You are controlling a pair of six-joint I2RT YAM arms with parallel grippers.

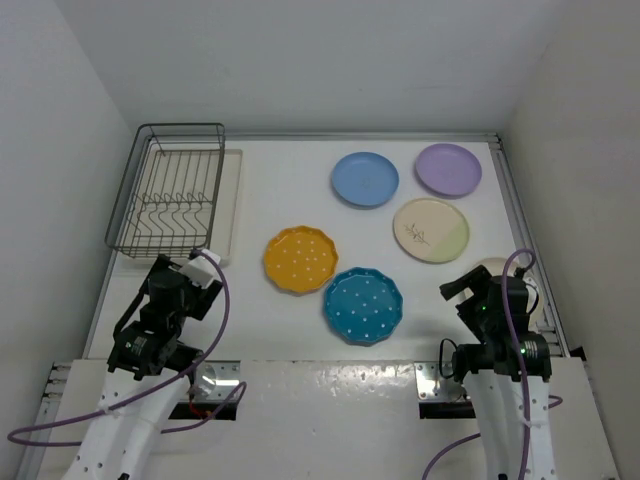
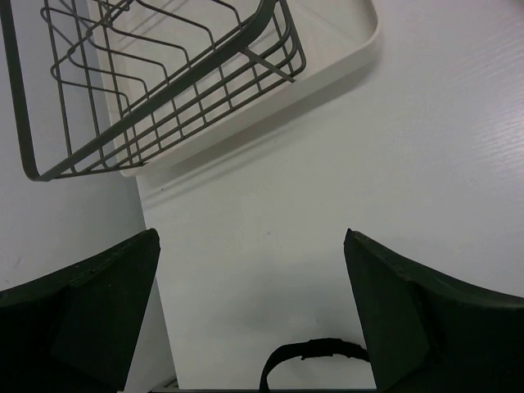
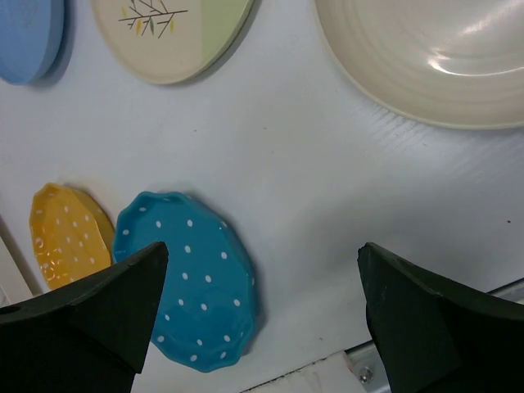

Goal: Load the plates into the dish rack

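Observation:
The dark wire dish rack (image 1: 170, 190) stands at the back left and holds no plates; it also shows in the left wrist view (image 2: 164, 82). Five plates lie flat on the table: light blue (image 1: 365, 179), lavender (image 1: 448, 169), cream with a green side (image 1: 431, 229), dotted yellow (image 1: 300, 260) and dotted teal (image 1: 363, 305). My left gripper (image 1: 185, 268) is open and empty just in front of the rack (image 2: 252, 246). My right gripper (image 1: 470, 290) is open and empty to the right of the teal plate (image 3: 192, 286), above bare table (image 3: 262, 254).
A flat cream tray (image 1: 232, 200) lies under and beside the rack (image 2: 344, 57). A smooth cream dish (image 3: 426, 57) sits at the right edge, partly hidden by my right arm in the top view (image 1: 495, 266). Walls close in on the left, back and right.

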